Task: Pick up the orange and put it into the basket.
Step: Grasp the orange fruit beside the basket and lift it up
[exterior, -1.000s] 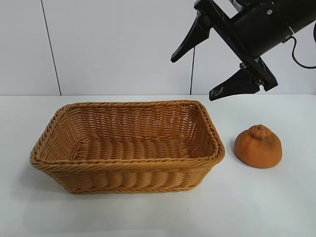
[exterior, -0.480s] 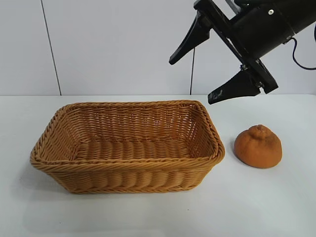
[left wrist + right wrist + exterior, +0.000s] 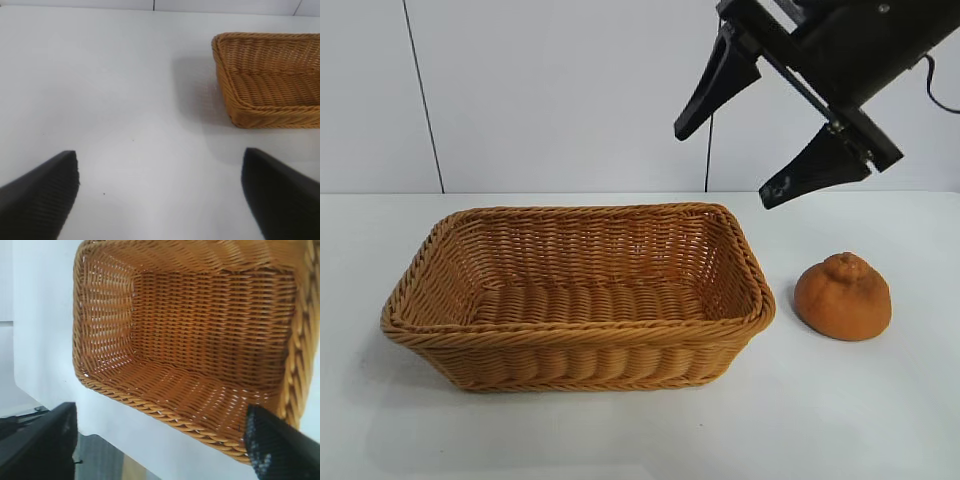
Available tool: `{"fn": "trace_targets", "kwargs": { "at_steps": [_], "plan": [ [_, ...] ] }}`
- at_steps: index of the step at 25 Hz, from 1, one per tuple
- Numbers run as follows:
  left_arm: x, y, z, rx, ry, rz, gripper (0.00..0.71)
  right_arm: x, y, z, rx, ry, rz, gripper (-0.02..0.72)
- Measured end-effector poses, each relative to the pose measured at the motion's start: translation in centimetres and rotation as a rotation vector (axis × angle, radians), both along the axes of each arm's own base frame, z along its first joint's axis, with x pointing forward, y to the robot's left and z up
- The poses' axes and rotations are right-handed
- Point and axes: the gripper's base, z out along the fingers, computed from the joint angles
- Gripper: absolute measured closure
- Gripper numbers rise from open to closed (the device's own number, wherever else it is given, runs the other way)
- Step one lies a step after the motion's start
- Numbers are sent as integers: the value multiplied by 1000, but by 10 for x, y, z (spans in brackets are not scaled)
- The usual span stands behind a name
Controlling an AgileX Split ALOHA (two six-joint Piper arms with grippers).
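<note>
The orange (image 3: 843, 296), dull orange-brown with a bumpy knob, sits on the white table to the right of the basket (image 3: 575, 335), apart from it. The wicker basket is empty; it also shows in the left wrist view (image 3: 235, 95) and the right wrist view (image 3: 115, 390). My right gripper (image 3: 725, 165) hangs open and empty high above the basket's right end, up and left of the orange. My left gripper (image 3: 160, 200) is open and empty over bare table beside the basket; it does not show in the exterior view. The orange is out of both wrist views.
A white wall stands close behind the table. The table's edge (image 3: 100, 432) shows in the right wrist view just past the basket's rim.
My right gripper has shifted a little to the right and tilted, still wide open. The orange and the basket have not moved.
</note>
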Motion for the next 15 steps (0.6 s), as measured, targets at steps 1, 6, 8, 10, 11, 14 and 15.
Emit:
{"fn": "trace_targets", "kwargs": {
  "at_steps": [1, 6, 8, 10, 11, 14, 15],
  "plan": [
    [0, 0, 0, 0, 0, 0, 80, 2, -3, 3, -46, -4, -7, 84],
    [0, 0, 0, 0, 0, 0, 80, 7, -24, 11, -302, -10, -38, 84],
    [0, 0, 0, 0, 0, 0, 80, 9, -33, 12, -351, -11, -51, 84],
    [0, 0, 0, 0, 0, 0, 80, 13, -46, 13, -361, -10, -88, 84],
    [0, 0, 0, 0, 0, 0, 80, 15, -54, 12, -361, -4, -116, 84],
    [0, 0, 0, 0, -1, 0, 80, 23, -80, 8, -350, 26, -197, 84],
    [0, 0, 0, 0, -1, 0, 80, 26, -87, 4, -348, 39, -214, 84]
  ]
}}
